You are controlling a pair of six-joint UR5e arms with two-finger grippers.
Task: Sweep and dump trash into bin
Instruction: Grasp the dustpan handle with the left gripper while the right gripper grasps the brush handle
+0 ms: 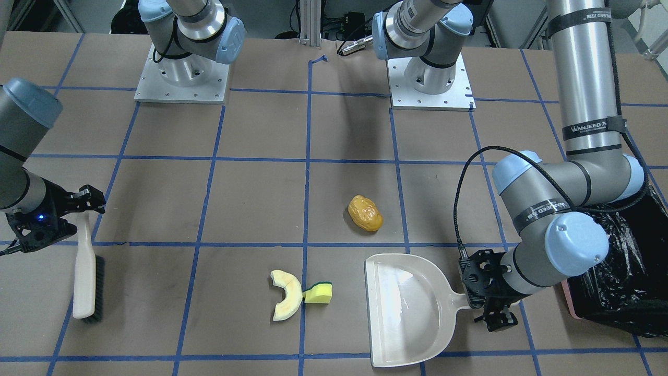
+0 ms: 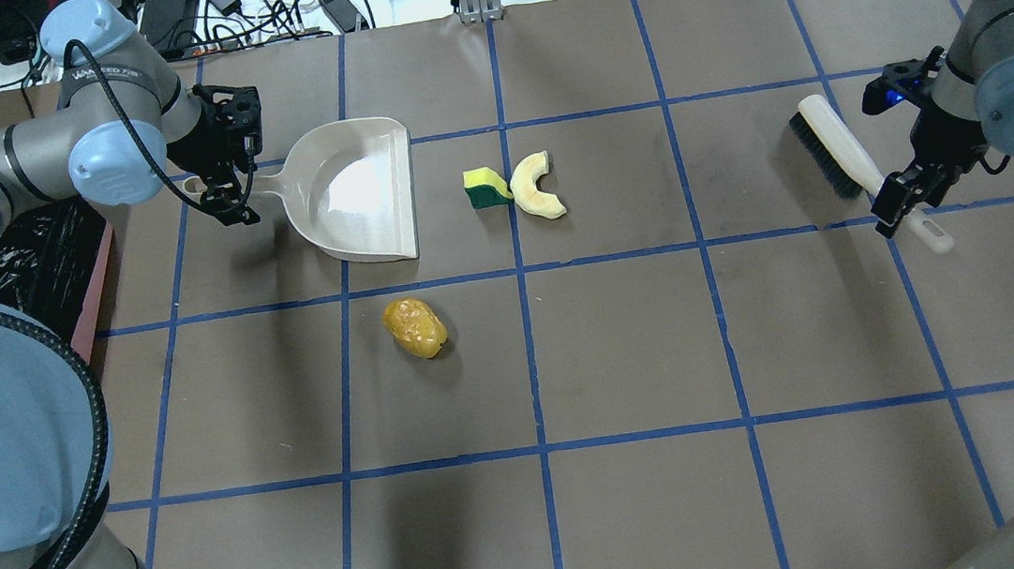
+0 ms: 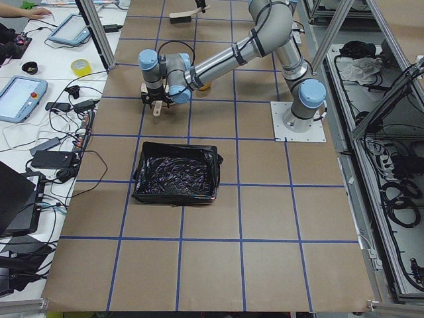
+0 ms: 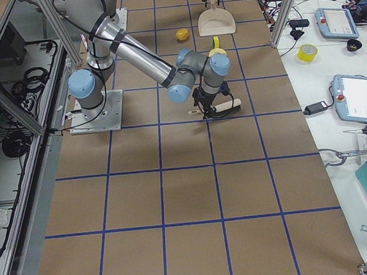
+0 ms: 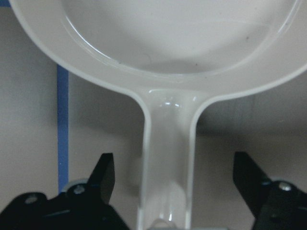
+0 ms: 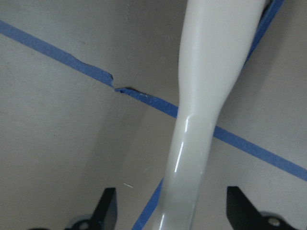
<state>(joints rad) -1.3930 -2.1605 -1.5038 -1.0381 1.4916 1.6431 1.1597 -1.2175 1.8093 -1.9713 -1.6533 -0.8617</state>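
1. Survey the overhead view from left to right. The bin (image 2: 93,290) sits at the table's (image 2: 627,347) left edge, mostly hidden under the left arm. The left gripper (image 2: 223,204) hangs over the handle of the dustpan (image 2: 356,197). The golden-brown lump (image 2: 415,328) lies near the pan's corner on the robot's side. The sponge piece (image 2: 485,187) lies facing the pan's mouth and touches the crescent slice (image 2: 537,189). At far right, the right gripper (image 2: 902,201) straddles the handle of the brush (image 2: 832,147).

2. The step in hand appears to be grasping both tools. Centre each handle between the jaws before you close them (an off-centre pinch is likely to twist the tool). Keep the pan's lip flat on the table so the trash cannot slide under it.

3. Use the wrist views to confirm grip state, which the overhead view cannot settle.
   - Left wrist: the fingers (image 5: 106,172) stand spread, with clear gaps on both sides of the pan handle (image 5: 168,158). Nothing is pinched.
   - Right wrist: the fingers (image 6: 108,206) stand equally wide of the brush handle (image 6: 196,110).

4. Use the exterior left view for the bin. It alone shows the whole container and its black liner, open at the top.
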